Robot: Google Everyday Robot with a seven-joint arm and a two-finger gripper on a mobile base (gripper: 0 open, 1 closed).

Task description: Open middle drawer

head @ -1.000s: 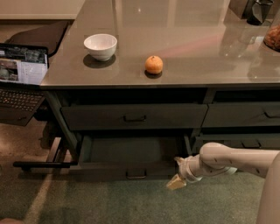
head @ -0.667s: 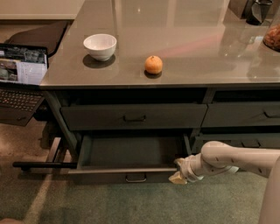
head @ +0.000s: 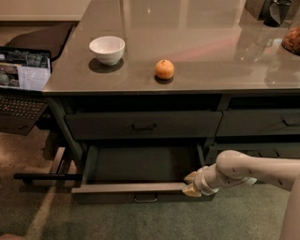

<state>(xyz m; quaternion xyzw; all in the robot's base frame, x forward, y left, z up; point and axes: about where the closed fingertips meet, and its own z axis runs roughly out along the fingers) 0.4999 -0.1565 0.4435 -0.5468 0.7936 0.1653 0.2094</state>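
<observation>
The middle drawer point(head: 136, 189) is pulled well out from under the counter, and its dark shallow inside point(head: 145, 164) shows. Its small bar handle point(head: 146, 198) hangs at the centre of the front. My gripper point(head: 190, 183) comes in from the right on a white arm point(head: 248, 169) and sits at the right end of the drawer front. One fingertip lies over the inside and the other over the front face, so they hold the front panel's top edge. The taller upper drawer point(head: 144, 125) above is closed.
A white bowl point(head: 107, 48) and an orange point(head: 164, 69) sit on the grey counter point(head: 211, 56). An open laptop point(head: 21, 75) stands at the left. More closed drawers point(head: 262, 123) are on the right. Dark containers point(head: 276, 9) stand at the far right back. Green carpet lies below.
The middle drawer has slid further out toward the camera, showing more of its inside. My gripper stayed in about the same place.
</observation>
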